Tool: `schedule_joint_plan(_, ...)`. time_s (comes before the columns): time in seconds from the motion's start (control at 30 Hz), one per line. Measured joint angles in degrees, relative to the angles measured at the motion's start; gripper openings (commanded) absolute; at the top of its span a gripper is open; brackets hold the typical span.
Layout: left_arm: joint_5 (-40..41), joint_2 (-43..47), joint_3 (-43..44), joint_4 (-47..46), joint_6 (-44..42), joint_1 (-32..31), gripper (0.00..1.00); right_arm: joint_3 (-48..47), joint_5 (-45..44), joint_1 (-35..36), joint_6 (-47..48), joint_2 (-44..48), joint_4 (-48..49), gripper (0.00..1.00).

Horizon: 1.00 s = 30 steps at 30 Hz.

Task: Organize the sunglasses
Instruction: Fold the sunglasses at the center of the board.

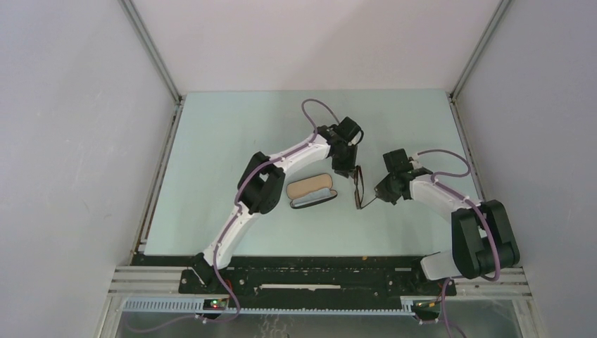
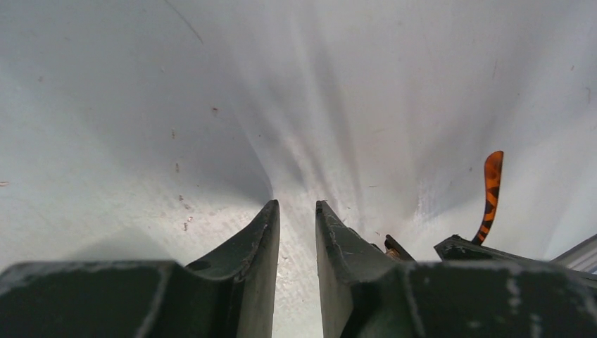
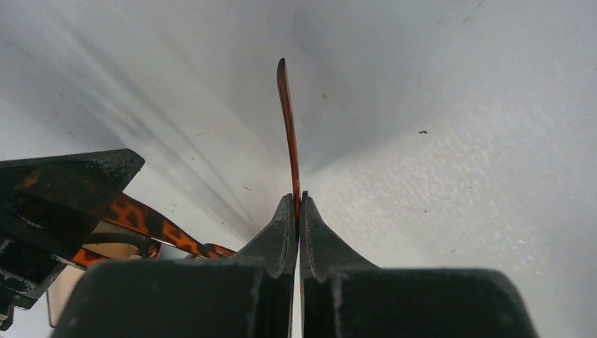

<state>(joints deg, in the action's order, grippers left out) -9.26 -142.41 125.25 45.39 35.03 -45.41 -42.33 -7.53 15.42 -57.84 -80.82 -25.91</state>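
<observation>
The sunglasses (image 1: 359, 187) sit a little right of the table's (image 1: 225, 141) centre, just to the right of the open black case (image 1: 312, 191), whose tan lining faces up. They run lengthwise from near to far, and I cannot tell whether they rest on the surface or hang slightly above it.

The two arms meet over them. The right gripper (image 1: 380, 191) comes in from the right side and is pinched tight on one thin temple arm (image 3: 287, 127), which sticks straight out from between its closed fingers; the tortoiseshell frame shows just to the left of them.

The left gripper (image 1: 346, 169) hangs at the far end of the glasses, pointing down. From its wrist view its fingers (image 2: 260, 239) stand a narrow gap apart with only bare table showing between them. The curved, mottled temple tip (image 2: 492, 186) rises off to the right of those fingers.
</observation>
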Motion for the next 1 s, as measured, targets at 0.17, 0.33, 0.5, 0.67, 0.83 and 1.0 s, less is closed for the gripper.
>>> schedule_joint_plan(0.17,-0.5,-0.1,0.5,0.3,0.0,-0.6,0.31,-1.2,-1.9,3.1,1.8,-0.4,-1.1,0.0)
schedule_joint_plan(0.33,-1.6,-2.1,3.6,0.4,0.1,-1.3,0.31,-4.1,-4.2,7.2,3.0,-1.3,-3.2,0.01)
schedule_joint_plan(0.5,-2.6,-3.1,4.8,0.4,0.7,-2.0,0.31,-7.8,-5.3,10.4,4.8,-3.8,-4.6,0.13)
schedule_joint_plan(0.67,-2.7,-3.1,4.8,0.4,0.9,-2.9,0.31,-9.7,-5.6,10.9,7.7,-6.4,-6.0,0.18)
schedule_joint_plan(0.83,-2.5,-3.1,4.5,0.1,1.0,-3.1,0.3,-9.7,-5.8,9.7,11.1,-6.7,-7.1,0.32)
schedule_joint_plan(1.0,-1.6,-0.7,0.4,-1.5,1.1,-2.8,0.31,-9.7,-5.7,8.8,14.4,-6.5,-7.6,0.49)
